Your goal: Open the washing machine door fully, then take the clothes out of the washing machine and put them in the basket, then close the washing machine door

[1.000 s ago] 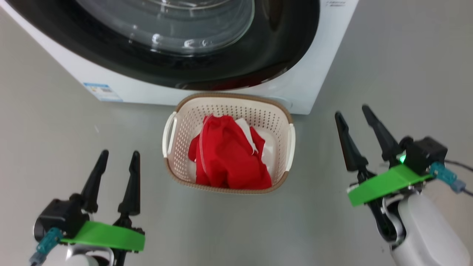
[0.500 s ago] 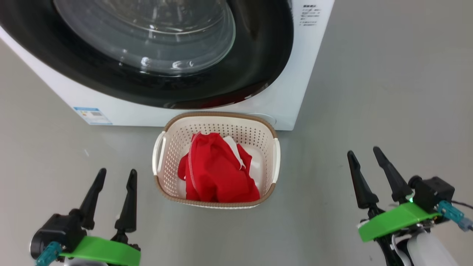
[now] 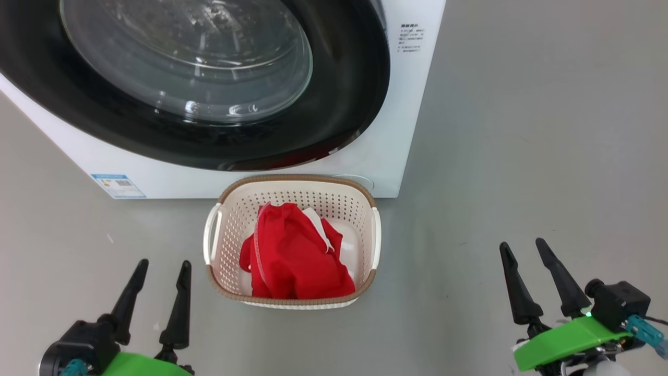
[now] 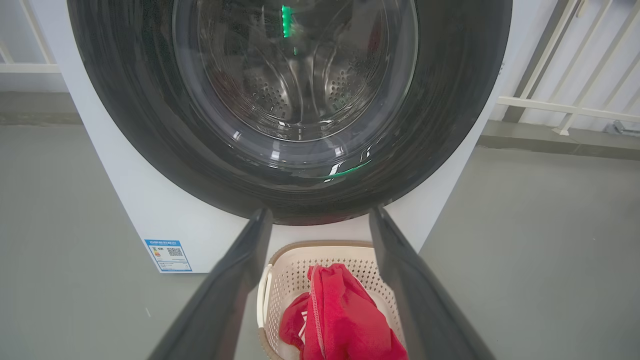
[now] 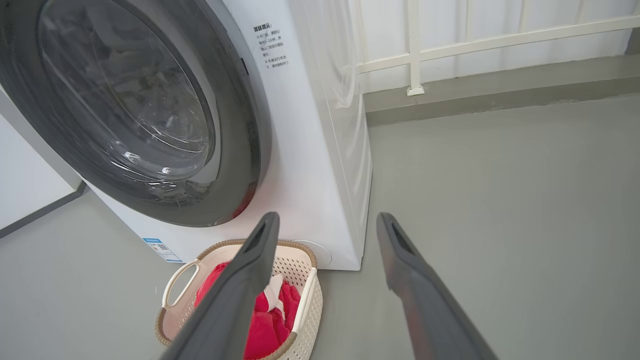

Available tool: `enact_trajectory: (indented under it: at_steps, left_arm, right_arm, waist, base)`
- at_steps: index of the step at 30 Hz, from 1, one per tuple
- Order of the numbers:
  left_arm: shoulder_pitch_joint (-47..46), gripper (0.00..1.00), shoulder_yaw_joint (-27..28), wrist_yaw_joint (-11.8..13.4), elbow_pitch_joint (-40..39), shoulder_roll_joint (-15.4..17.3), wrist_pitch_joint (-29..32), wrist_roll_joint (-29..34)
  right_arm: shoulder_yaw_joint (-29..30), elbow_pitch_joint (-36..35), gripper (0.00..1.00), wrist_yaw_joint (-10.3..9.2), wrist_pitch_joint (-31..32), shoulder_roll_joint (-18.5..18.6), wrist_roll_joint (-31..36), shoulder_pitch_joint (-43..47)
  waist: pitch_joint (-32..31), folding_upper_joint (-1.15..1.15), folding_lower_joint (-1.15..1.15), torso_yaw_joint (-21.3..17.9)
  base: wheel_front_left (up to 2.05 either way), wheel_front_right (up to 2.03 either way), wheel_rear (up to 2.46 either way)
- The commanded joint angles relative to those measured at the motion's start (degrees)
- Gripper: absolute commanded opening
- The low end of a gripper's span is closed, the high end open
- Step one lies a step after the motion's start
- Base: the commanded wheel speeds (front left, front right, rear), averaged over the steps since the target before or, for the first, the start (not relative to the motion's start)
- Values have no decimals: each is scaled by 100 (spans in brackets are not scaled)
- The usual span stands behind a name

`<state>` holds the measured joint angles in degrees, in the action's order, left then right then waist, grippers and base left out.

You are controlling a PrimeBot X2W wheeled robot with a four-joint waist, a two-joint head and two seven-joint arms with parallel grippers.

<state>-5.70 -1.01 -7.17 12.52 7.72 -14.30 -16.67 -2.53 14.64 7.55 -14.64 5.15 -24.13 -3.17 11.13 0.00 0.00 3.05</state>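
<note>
Through door [image 4: 292,90], left wrist view: steel drum [image 4: 345,85]; head view: clothes [image 3: 292,258] in basket [image 3: 297,179]; left claw [image 3: 164,262], right claw [image 3: 521,242] gaping, empty.

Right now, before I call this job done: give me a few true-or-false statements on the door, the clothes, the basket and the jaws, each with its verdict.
1. The washing machine door is shut. True.
2. The clothes lie in the basket. True.
3. The basket stands off to the left of the machine. False: it stands on the floor directly in front of the washing machine, below the door.
4. Red fabric fills the drum. False: through the glass the drum looks empty.
5. Both pairs of jaws are open and hold nothing. True.
</note>
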Motion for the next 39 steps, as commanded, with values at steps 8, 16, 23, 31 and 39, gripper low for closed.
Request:
enact_trajectory:
  at_steps: [8,16,23,31,39]
  left_arm:
    - [143,100,285,-32,-163,134,-70,65]
    - [186,100,374,-32,-194,101,-70,69]
    - [196,100,397,-32,-211,79,-70,75]
    - [226,100,410,-32,-236,62,-70,67]
    - [265,0,113,8,245,-203,21,38]
  right_arm:
    - [35,-263,100,-6,-36,-7,7,278]
    - [98,-307,100,-6,-36,-42,34,323]
    - [98,-292,100,-6,-36,-66,37,309]
    - [86,-282,100,-6,-36,-87,39,323]
    - [164,196,0,0,11,-217,-15,336]
  waist:
    - [-99,0,0,-31]
    - [-89,0,0,-49]
    - [-107,0,0,-71]
    - [-141,0,0,-77]
    - [-138,0,0,-76]
  base:
    - [0,0,0]
    - [0,0,0]
    - [0,0,0]
    - [0,0,0]
    - [0,0,0]
